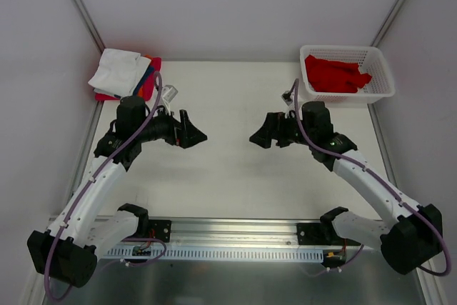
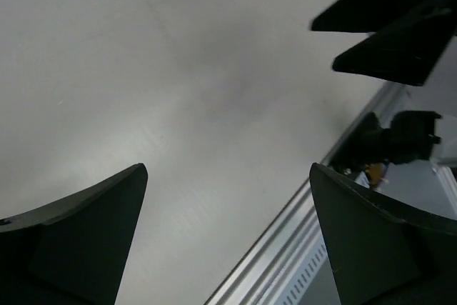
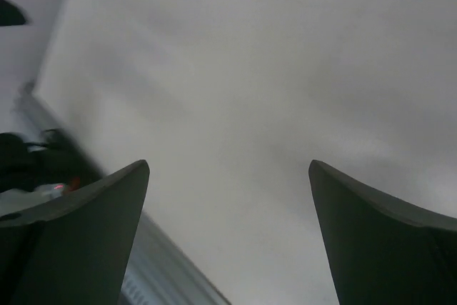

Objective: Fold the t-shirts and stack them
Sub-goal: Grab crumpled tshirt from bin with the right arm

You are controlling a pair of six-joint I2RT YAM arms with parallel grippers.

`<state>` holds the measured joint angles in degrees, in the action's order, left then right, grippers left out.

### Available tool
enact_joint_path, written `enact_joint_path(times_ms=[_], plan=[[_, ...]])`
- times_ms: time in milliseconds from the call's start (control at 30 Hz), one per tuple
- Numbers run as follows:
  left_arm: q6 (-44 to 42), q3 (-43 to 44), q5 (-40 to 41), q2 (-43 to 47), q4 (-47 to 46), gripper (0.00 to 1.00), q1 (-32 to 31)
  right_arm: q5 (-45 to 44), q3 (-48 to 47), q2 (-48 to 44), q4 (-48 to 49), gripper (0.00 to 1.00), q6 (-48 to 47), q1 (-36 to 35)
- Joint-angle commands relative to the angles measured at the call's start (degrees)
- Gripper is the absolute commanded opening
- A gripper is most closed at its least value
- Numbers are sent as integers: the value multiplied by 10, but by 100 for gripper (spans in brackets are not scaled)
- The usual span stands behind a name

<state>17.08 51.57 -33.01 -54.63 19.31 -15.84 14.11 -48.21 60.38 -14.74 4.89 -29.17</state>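
— Where is the red t-shirt point(image 1: 334, 74)?
— Inside the white mesh basket point(image 1: 384, 91), crumpled and unfolded, filling most of its floor.
— And the folded shirts point(image 1: 123, 71)?
— Stacked well to the left of the basket, along the same far edge of the counter point(image 1: 228, 176). A white one lies on top, with blue, orange and pink-red edges showing under it on the side nearer the basket.
— How does the right gripper point(image 1: 260, 131) stand?
— Just in front of the basket and a little to its left, high over the counter, with its jaws spread wide. Its wrist view shows only pale counter between the two dark fingers.
— And the left gripper point(image 1: 196, 128)?
— Farther left from the basket, between the right gripper and the stack. It is wide apart too, and again only counter shows between its fingers. The two grippers point at each other with a gap between them, neither touching any cloth.
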Motion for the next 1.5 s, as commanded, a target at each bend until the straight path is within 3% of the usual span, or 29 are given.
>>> enact_joint_path(times_ms=[0, 67, 133, 167, 200, 233, 333, 367, 467, 600, 767, 867, 1033, 1200, 1333, 1467], plan=[[47, -22, -223, 41, -138, 99, -4, 420, 11, 47, 269, 100, 174, 8], [40, -30, -197, 66, -141, 99, -4, 464, 9, 76, 335, 99, 213, 8], [24, -35, -84, 103, -119, 99, -4, 424, -9, 77, 287, 99, 167, 14], [3, -34, -39, 116, -104, 99, -4, 329, -29, 71, 154, 99, 124, 17], [-2, -39, 10, 133, -88, 99, -4, 251, -56, 68, 69, 99, 23, 9], [-7, -44, 106, 161, -82, 99, -4, 58, -108, 65, -46, 99, -19, -4], [-20, -43, 245, 178, -42, 99, -4, -199, -180, 77, -125, 99, -113, -17], [-24, -40, 265, 173, -32, 99, -4, -228, -203, 90, -141, 99, -122, -8], [-27, -11, 315, 131, 19, 99, -4, -275, -294, 146, -184, 99, -144, 37], [-32, 4, 322, 110, 44, 99, -4, -352, -421, 224, -219, 99, -157, 109], [-30, 1, 322, 119, 45, 99, -4, -302, -633, 391, -280, 100, -107, 208], [-28, 0, 313, 124, 44, 99, -4, -248, -703, 493, -291, 99, -100, 223], [-33, 0, 319, 124, 45, 99, -5, -266, -860, 629, -310, 99, -104, 239], [-36, -2, 323, 128, 46, 99, -4, -320, -872, 693, -308, 100, -67, 270], [-37, -2, 325, 131, 47, 99, -4, -432, -835, 702, -313, 99, -4, 305], [-38, 0, 317, 129, 47, 99, -4, -503, -810, 702, -314, 100, -23, 341]])
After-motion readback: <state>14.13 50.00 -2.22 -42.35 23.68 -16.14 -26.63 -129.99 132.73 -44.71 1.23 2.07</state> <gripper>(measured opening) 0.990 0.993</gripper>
